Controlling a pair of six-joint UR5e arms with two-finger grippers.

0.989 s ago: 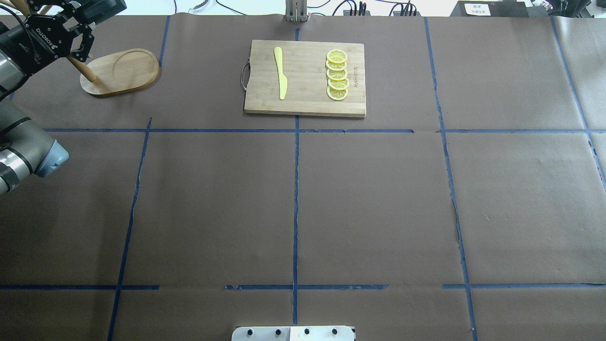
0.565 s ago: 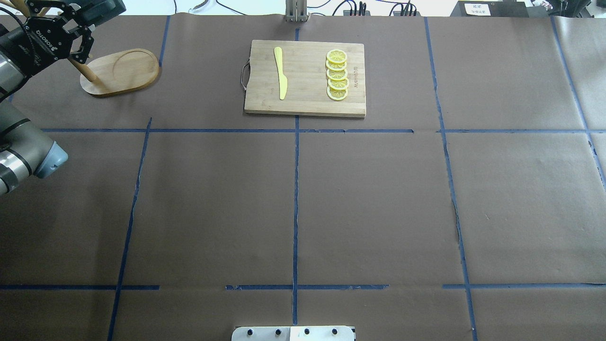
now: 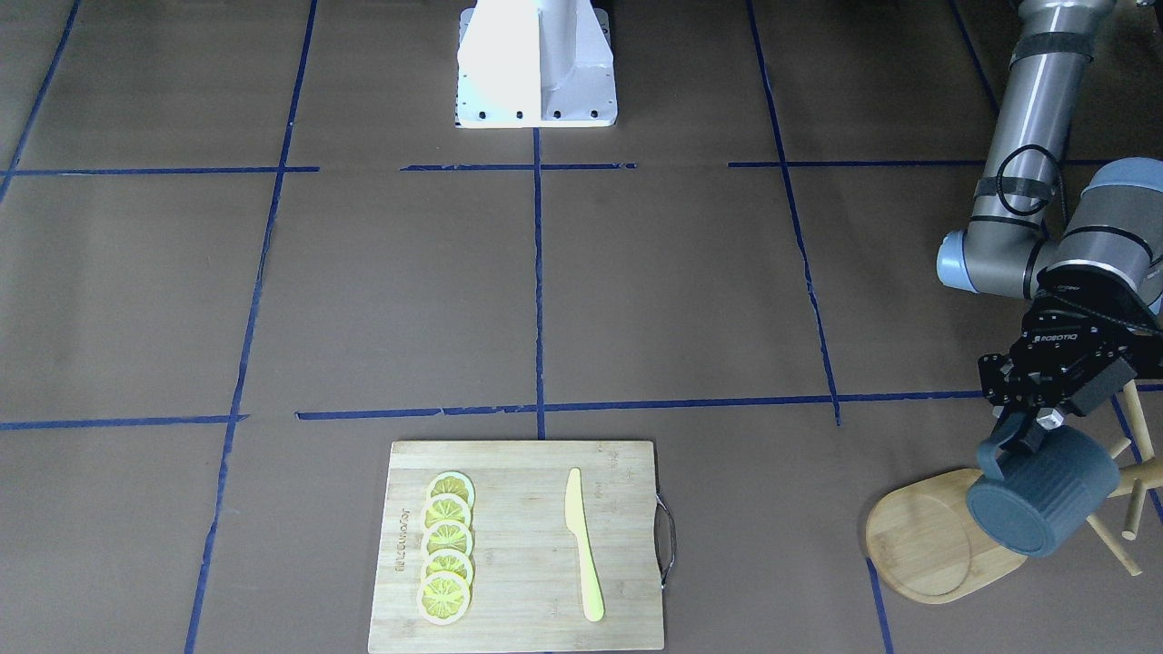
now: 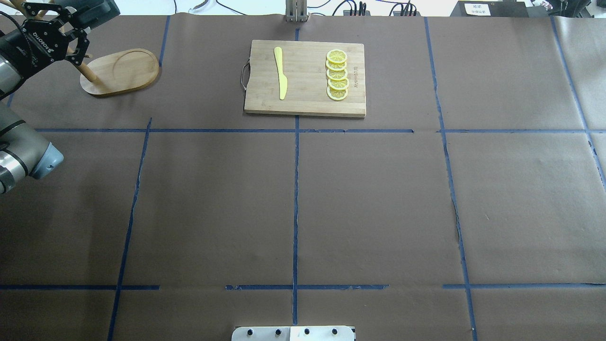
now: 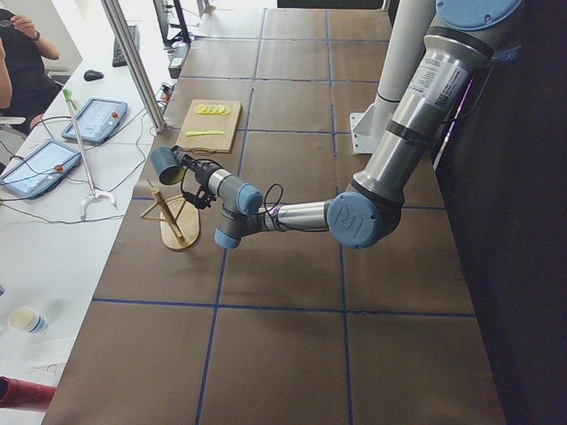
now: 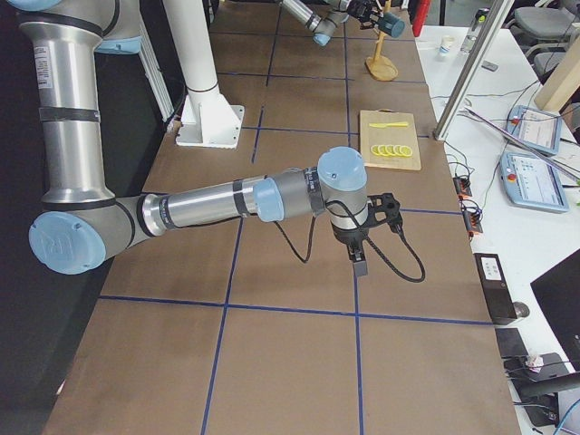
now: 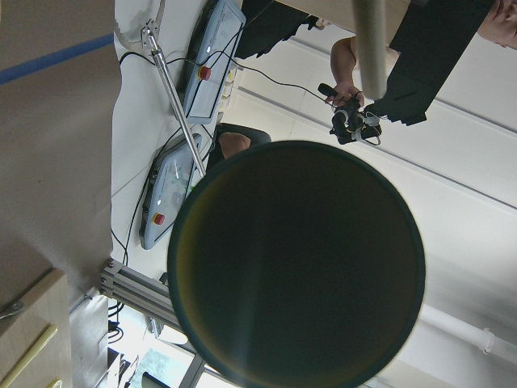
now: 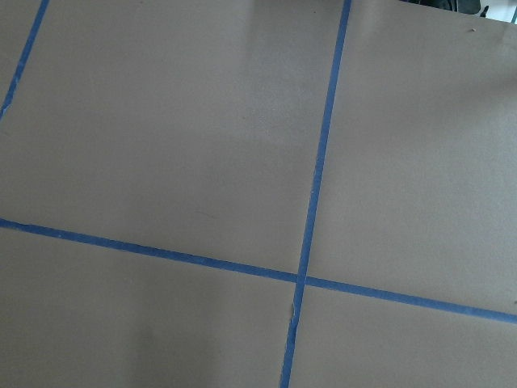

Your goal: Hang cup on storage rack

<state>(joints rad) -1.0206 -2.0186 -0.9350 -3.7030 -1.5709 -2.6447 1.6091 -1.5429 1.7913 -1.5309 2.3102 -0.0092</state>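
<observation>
The left gripper is clamped on the handle of the cup in the front-facing view. The cup lies on its side in the air over the storage rack, its body just beside the rack's thin pegs. Whether a peg passes through the handle cannot be told. On the cutting board lie a row of lemon slices and a yellow knife.

From overhead, the left gripper sits at the top-left corner, above the rack's slanting pole. The cup is partly cut off by the frame's edge, and the storage rack stands well apart from the cutting board.

In the left side view, the cup hangs above the storage rack, at the tip of the near arm.

In the right side view, the right gripper points down over the brown paper; I cannot tell how its jaws stand.

The left wrist camera shows the cup as a dark round face, with one peg above it.

The right wrist camera shows only paper and crossing blue tape lines.
</observation>
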